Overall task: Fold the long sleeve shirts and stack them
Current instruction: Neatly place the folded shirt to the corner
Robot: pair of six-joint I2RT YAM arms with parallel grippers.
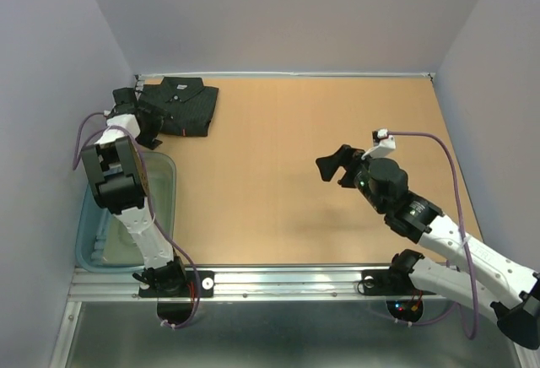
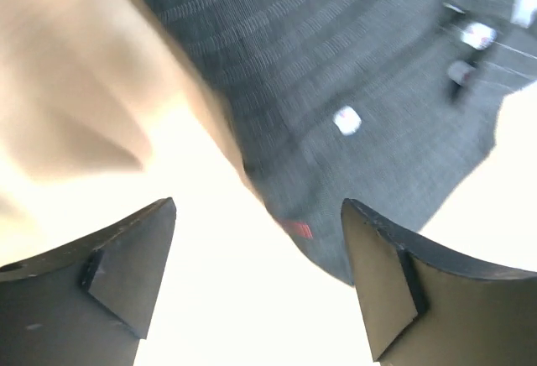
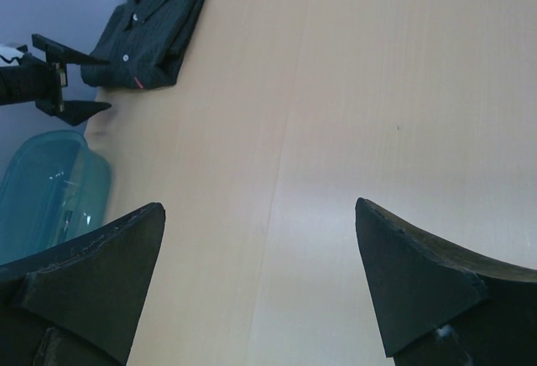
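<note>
A black pinstriped long sleeve shirt [image 1: 180, 105] lies folded at the table's far left corner. It also shows in the left wrist view [image 2: 352, 72] with white buttons, and in the right wrist view [image 3: 151, 34]. My left gripper [image 1: 142, 119] is open and empty, just left of the shirt's near edge, close above the table [image 2: 256, 240]. My right gripper [image 1: 336, 165] is open and empty over the bare middle right of the table [image 3: 260, 240], far from the shirt.
A translucent blue-grey plastic tub [image 1: 126, 216] stands at the near left beside the left arm; it also shows in the right wrist view [image 3: 46, 190]. Grey walls close in the table on three sides. A metal rail [image 1: 278, 282] runs along the near edge.
</note>
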